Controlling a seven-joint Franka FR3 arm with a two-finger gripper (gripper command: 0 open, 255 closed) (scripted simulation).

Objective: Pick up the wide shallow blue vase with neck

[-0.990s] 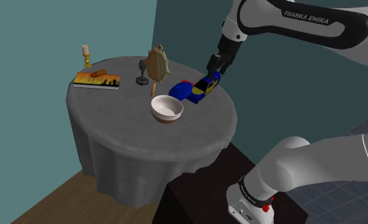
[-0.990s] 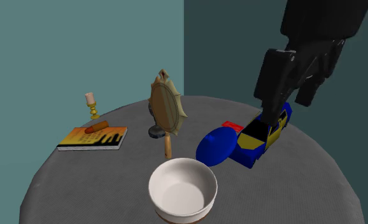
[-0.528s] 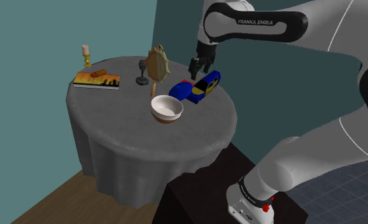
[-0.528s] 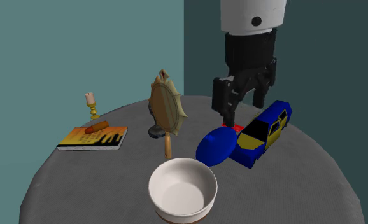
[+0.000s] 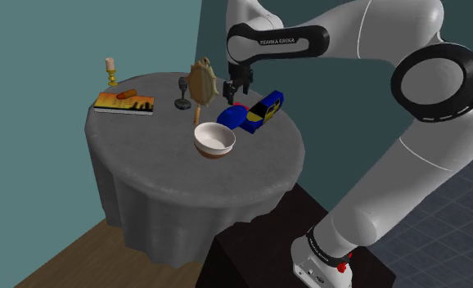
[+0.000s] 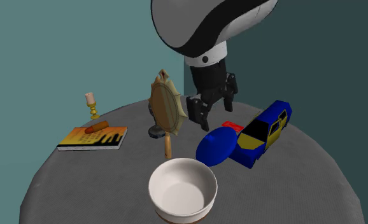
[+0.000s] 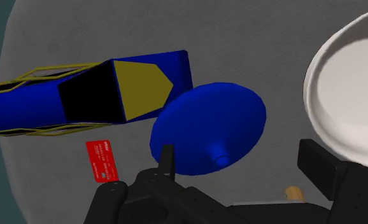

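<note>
Step in hand, as I judge it: lining up over the vase before descending.

You are hovering the gripper [image 6: 209, 113] just above the grey round table [image 6: 291, 191], in the upper middle of the second exterior view. Its fingers are standing wide apart and holding nothing.

The blue vase [image 7: 208, 124] is lying tipped on its edge near the middle of the table. Its broad disc is leaning against the nose of the blue and yellow toy car [image 7: 81, 102], and its short neck is pointing toward the gripper. In the shoulder view the vase [image 5: 231, 116] is sitting just above centre, directly under the gripper [image 5: 236, 88].

- You are aiming well if the neck ends up between the fingers; the disc looks too wide to span (judgement only).
- The white bowl [image 7: 351, 89] is crowding one finger and the red card [image 7: 102, 160] is lying beside the other, so you are wanting a straight drop with no sideways drift.
- The wooden hand mirror [image 6: 165, 105] is standing just left of the gripper in the second exterior view; you are keeping off it.
- Close gently, since a tipped vase is likely rolling at first touch.
</note>
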